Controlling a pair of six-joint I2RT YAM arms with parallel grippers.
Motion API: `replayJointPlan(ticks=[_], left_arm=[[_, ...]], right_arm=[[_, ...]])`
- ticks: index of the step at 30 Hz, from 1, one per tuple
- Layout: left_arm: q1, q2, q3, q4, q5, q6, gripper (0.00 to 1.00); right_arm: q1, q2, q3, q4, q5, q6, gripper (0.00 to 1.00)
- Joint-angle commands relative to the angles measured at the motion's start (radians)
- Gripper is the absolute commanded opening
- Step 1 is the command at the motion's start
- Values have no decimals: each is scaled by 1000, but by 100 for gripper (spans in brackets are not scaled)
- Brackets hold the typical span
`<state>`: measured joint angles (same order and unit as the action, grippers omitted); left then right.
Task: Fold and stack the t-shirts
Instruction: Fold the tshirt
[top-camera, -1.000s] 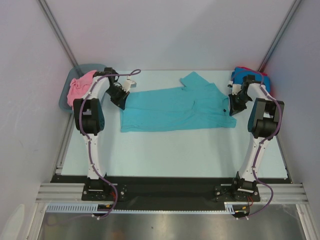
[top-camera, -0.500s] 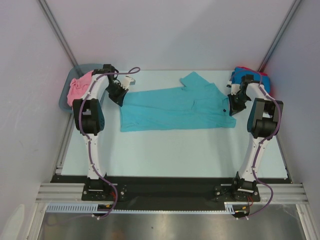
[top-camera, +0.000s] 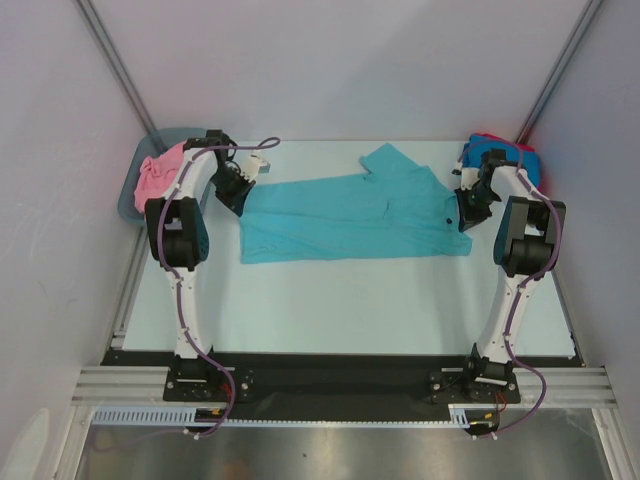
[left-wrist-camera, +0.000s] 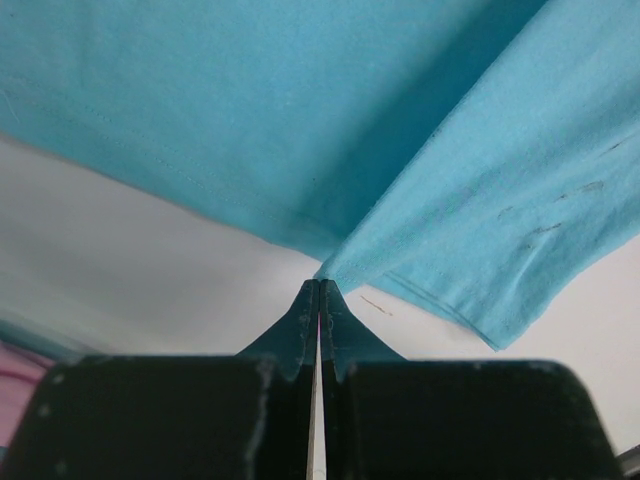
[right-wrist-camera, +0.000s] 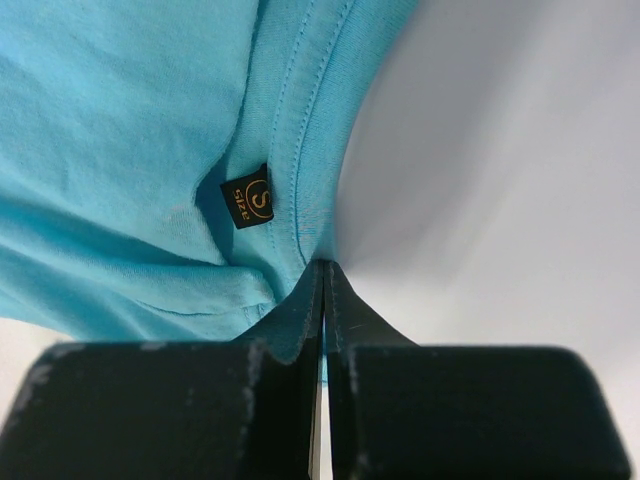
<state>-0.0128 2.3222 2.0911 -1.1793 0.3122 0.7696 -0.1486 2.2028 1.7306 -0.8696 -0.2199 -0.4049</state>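
Note:
A teal t-shirt (top-camera: 350, 215) lies stretched left to right across the back half of the table, one sleeve (top-camera: 385, 160) pointing to the far side. My left gripper (top-camera: 241, 203) is shut on its left edge; in the left wrist view the closed tips (left-wrist-camera: 319, 283) pinch a corner of teal cloth (left-wrist-camera: 420, 150) lifted off the table. My right gripper (top-camera: 463, 216) is shut on the right end; the right wrist view shows the tips (right-wrist-camera: 322, 264) clamped on the collar beside a black size label (right-wrist-camera: 247, 196). A pink t-shirt (top-camera: 155, 177) lies bunched at the far left. Bright blue (top-camera: 490, 155) and red (top-camera: 485, 137) t-shirts are heaped at the far right.
The pink shirt rests in a grey-blue plastic tub (top-camera: 180, 132) at the back left corner. Pale walls close in the table (top-camera: 350, 300) on three sides. Both arm bases stand on a black strip (top-camera: 340, 375) at the near edge.
My left gripper has moved slightly back and to the left with the shirt's edge, pulling the cloth tauter. The right gripper has barely shifted.

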Motion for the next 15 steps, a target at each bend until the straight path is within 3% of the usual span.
replayJointPlan(ticks=[1, 11, 12, 15], left_arm=[[10, -32, 41, -19, -22, 28, 0], [10, -11, 47, -5, -53, 16, 0], [10, -11, 47, 4, -56, -1, 7], [10, -12, 47, 29, -81, -16, 42]], right_arm=[[26, 23, -40, 50, -22, -12, 0], [29, 14, -52, 57, -24, -11, 0], [30, 14, -55, 57, -22, -11, 0], [32, 11, -57, 58, -21, -11, 0]])
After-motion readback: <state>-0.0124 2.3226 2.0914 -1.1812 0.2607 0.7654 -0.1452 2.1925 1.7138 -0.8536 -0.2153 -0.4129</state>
